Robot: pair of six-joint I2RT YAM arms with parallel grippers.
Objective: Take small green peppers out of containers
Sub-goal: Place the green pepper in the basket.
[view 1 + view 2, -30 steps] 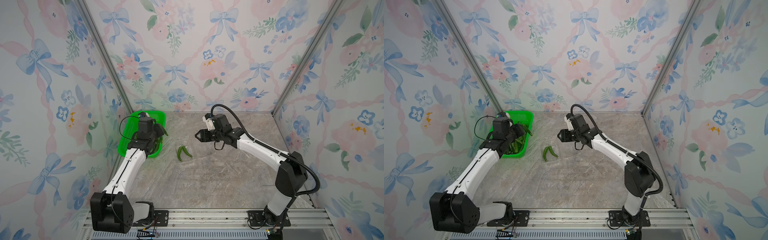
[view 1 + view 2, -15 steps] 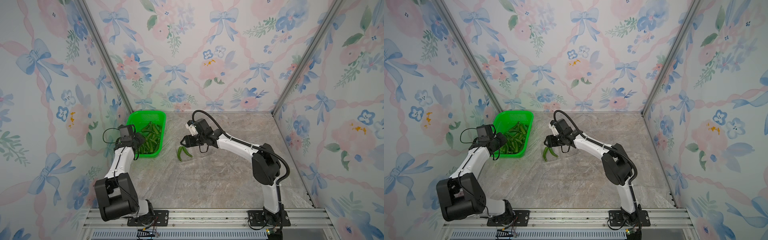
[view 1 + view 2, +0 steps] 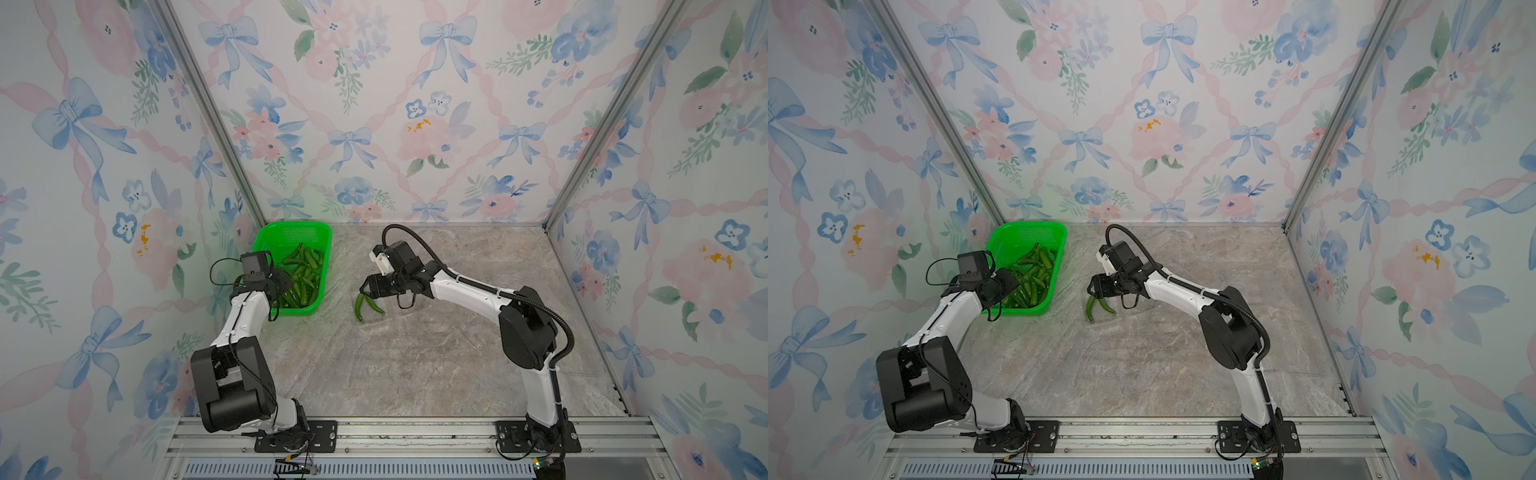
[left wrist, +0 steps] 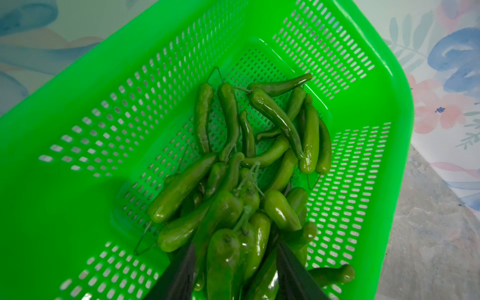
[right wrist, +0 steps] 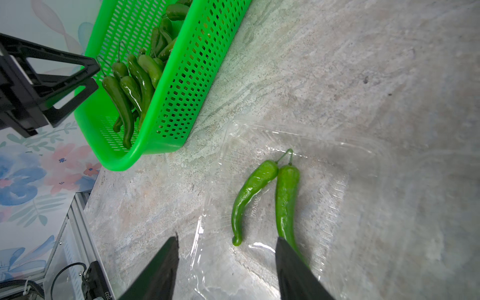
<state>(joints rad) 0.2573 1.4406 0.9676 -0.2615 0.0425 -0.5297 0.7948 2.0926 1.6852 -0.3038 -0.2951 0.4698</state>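
Two small green peppers (image 3: 361, 305) (image 3: 1096, 306) (image 5: 253, 192) lie side by side in a clear, open container (image 5: 337, 194) on the marble table. My right gripper (image 3: 365, 291) (image 3: 1094, 289) (image 5: 226, 240) hovers just above their tips, open, holding nothing; one finger overlaps a pepper's tip. Many more peppers (image 3: 303, 270) (image 4: 272, 117) are piled in the bright green basket (image 3: 291, 232) (image 4: 389, 104). My left gripper (image 3: 282, 286) (image 3: 1009, 284) (image 4: 235, 246) hangs over the basket's near end, open, its fingers astride peppers on top of the pile.
The green basket (image 3: 1025, 226) (image 5: 145, 150) stands in the far left corner against the floral walls. The clear container sits a short way to its right. An aluminium rail (image 3: 415, 428) with both arm bases runs along the front edge.
My left gripper has drawn back to the basket's near end, sunk lower, and its jaws have spread. My right gripper has moved left and down to the two peppers.
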